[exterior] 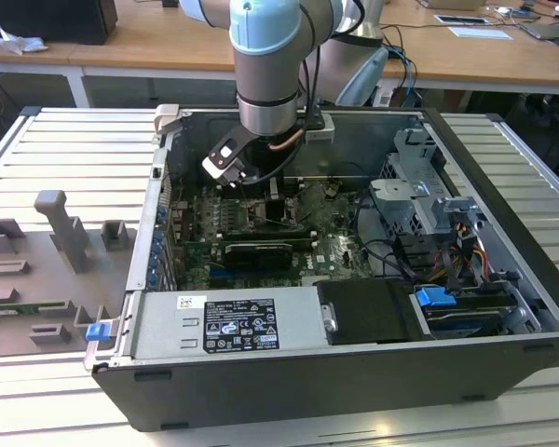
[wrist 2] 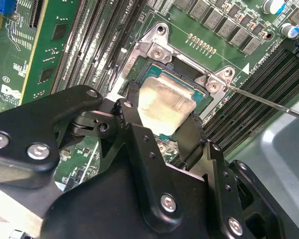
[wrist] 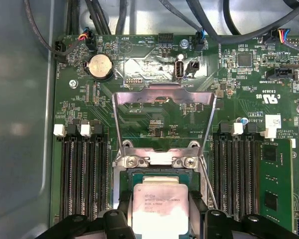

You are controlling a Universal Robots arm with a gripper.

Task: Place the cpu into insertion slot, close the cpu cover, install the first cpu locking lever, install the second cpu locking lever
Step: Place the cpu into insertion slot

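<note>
The cpu [wrist 2: 164, 102] [wrist: 157, 201], a pale silver square chip, lies between my gripper's black fingers [wrist 2: 131, 102], right over the insertion slot [wrist 2: 184, 67] of the green motherboard. My gripper [wrist 2: 162, 114] [wrist: 160, 214] is shut on the chip's two sides. Whether the chip is fully seated cannot be told. The cpu cover [wrist: 164, 96], a silvery frame, stands swung open behind the slot's hinge edge [wrist: 157, 160]. A thin wire locking lever [wrist 2: 269, 102] [wrist: 208, 184] sticks out free beside the slot. In the exterior view my gripper [exterior: 273, 209] reaches down into the open computer case.
Black memory slots [wrist: 82, 174] [wrist: 234, 169] flank the socket. A coin battery [wrist: 100, 66] and cables [wrist: 199, 20] lie beyond the cover. The case holds a drive cage [exterior: 419, 186] and a power supply [exterior: 228, 326]. A grey fixture plate [exterior: 47, 270] sits at the exterior view's left.
</note>
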